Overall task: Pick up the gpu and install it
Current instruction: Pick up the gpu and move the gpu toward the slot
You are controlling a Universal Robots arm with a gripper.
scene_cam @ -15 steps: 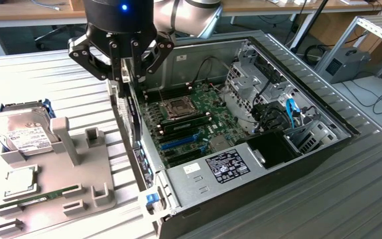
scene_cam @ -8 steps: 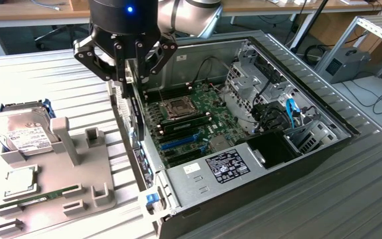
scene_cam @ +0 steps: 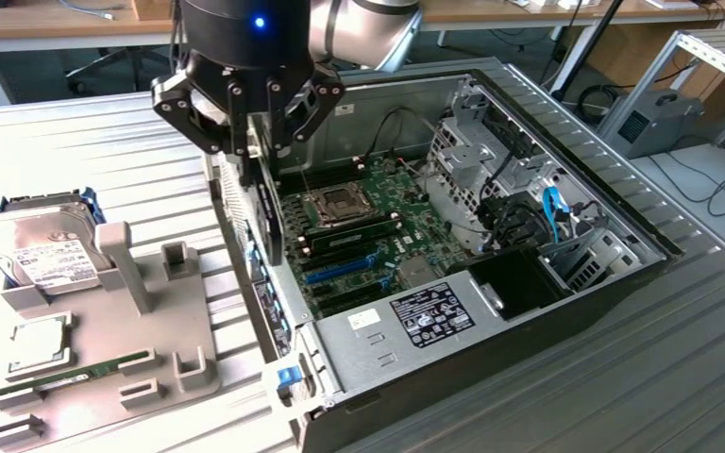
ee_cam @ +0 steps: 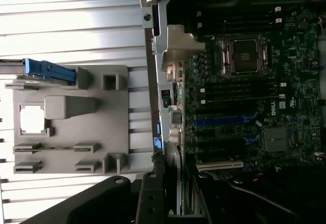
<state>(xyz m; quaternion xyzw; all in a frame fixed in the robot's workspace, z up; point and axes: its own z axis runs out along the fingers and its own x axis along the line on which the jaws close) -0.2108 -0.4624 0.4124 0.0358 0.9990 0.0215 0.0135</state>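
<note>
Exterior view, item one: gpu, a thin dark card hanging upright and edge-on. The jaws stand part-closed and pinch its upper edge.

Position: over the open computer case, at the case wall facing the table edge on the exterior view's left, just beside the motherboard.

Step in hand, by judgement: card lifted and brought to the case, not yet seated. The next move calls for lining the card's lower edge with a blue slot while keeping it upright.

Item two: grey holder on the table, carrying a hard drive with a white label, text unreadable.

Writing: power supply label, unreadable. In the wrist view, a white mark on the motherboard appears to read DELL.
</note>
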